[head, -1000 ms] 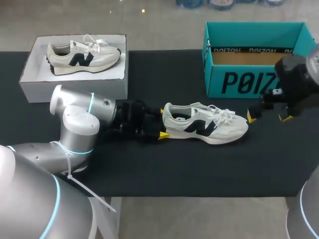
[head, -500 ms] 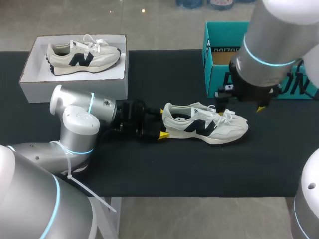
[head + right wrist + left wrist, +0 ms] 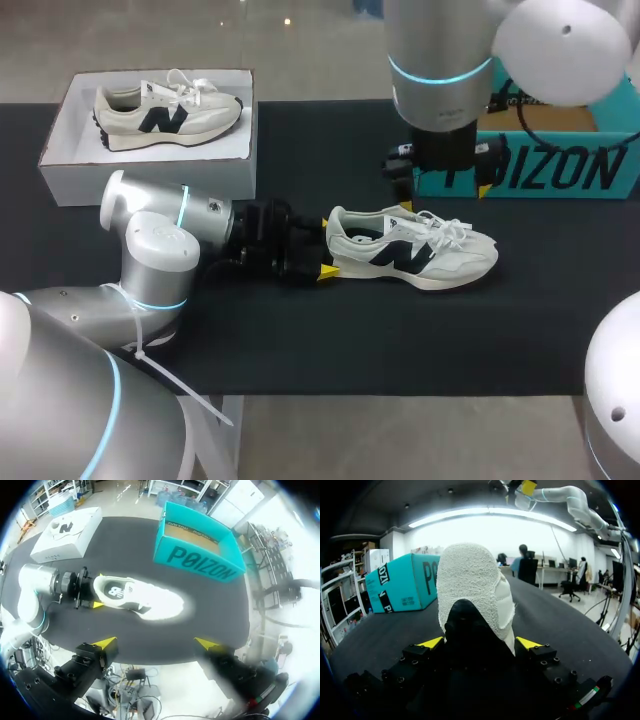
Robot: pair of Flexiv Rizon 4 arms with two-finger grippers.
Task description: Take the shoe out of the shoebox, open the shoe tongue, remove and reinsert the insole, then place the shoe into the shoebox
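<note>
A cream and black shoe [image 3: 415,250] lies on its sole mid-table, toe to the right. My left gripper [image 3: 326,247] is at its heel. In the left wrist view the heel [image 3: 472,595] fills the gap between the yellow tips, and both fingers press its sides. My right gripper [image 3: 440,178] hangs high over the table behind the shoe, jaws open and empty. From the right wrist view [image 3: 155,643] the shoe [image 3: 142,597] is far below it. The teal shoebox [image 3: 560,170] stands open at the back right, partly hidden by my right arm.
A white box [image 3: 140,180] at the back left holds a second matching shoe [image 3: 165,110]. The teal shoebox [image 3: 197,545] shows a bare brown floor inside. Black table surface [image 3: 400,340] lies bare in front of the shoe.
My right arm has swung left from the right edge, across the teal box, to above and behind the shoe. The left arm and the shoe have stayed put.
</note>
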